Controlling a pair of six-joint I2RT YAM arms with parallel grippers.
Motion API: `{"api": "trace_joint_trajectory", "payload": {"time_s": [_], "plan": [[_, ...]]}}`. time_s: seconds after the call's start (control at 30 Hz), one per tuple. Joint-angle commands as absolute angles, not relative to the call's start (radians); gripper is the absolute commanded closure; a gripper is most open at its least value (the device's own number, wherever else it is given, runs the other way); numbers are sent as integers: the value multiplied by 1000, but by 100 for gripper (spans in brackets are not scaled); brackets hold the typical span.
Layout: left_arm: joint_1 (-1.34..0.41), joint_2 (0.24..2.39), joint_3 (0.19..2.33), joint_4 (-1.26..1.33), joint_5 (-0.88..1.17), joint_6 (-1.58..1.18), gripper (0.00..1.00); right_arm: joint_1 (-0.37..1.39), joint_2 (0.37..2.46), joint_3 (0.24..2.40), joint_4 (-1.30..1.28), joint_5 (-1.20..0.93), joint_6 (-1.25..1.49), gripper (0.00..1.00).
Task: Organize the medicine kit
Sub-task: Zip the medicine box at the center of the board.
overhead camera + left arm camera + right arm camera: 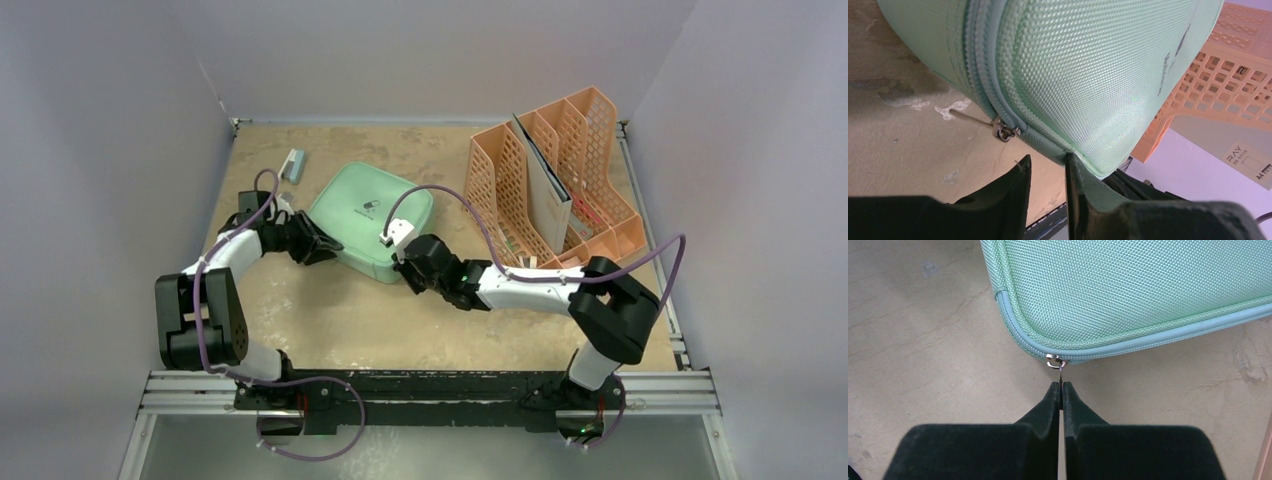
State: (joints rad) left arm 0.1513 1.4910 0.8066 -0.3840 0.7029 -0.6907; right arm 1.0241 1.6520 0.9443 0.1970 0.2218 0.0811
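The medicine kit (370,215) is a mint-green woven case with a zipper round its edge and a small pill icon on the lid. It lies on the table between both arms. My right gripper (403,262) is at its near corner, shut on the thin metal zipper pull (1061,371), which runs straight into my closed tips (1062,385). My left gripper (330,245) is at the kit's left edge. It is open (1046,161), with bare table showing between the fingers; the right finger (1075,172) touches the kit's corner (1088,90). A second zipper slider (1004,131) lies just beyond the left finger.
A peach mesh file rack (555,180) stands at the back right, close to the kit, holding a grey folder (545,195). A small light-blue object (293,165) lies at the back left. White walls enclose the table on three sides.
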Motion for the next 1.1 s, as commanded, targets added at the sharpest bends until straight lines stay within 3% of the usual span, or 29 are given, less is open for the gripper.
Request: {"api": "trace_joint_trajectory", "payload": {"time_s": [0.0, 0.17, 0.33, 0.57, 1.07], "plan": [[173, 1405, 838, -425, 662, -647, 69, 1009, 1664, 989, 256, 186, 79, 100], [173, 1277, 843, -438, 692, -664, 60, 1020, 1681, 1000, 340, 66, 164, 100], [174, 1212, 767, -385, 751, -720, 51, 1079, 1755, 1099, 314, 75, 198, 100], [175, 1222, 741, -447, 730, -666, 51, 1168, 1811, 1157, 395, 132, 263, 100], [170, 1142, 704, -600, 520, -714, 48, 1180, 1850, 1169, 450, 149, 294, 100]]}}
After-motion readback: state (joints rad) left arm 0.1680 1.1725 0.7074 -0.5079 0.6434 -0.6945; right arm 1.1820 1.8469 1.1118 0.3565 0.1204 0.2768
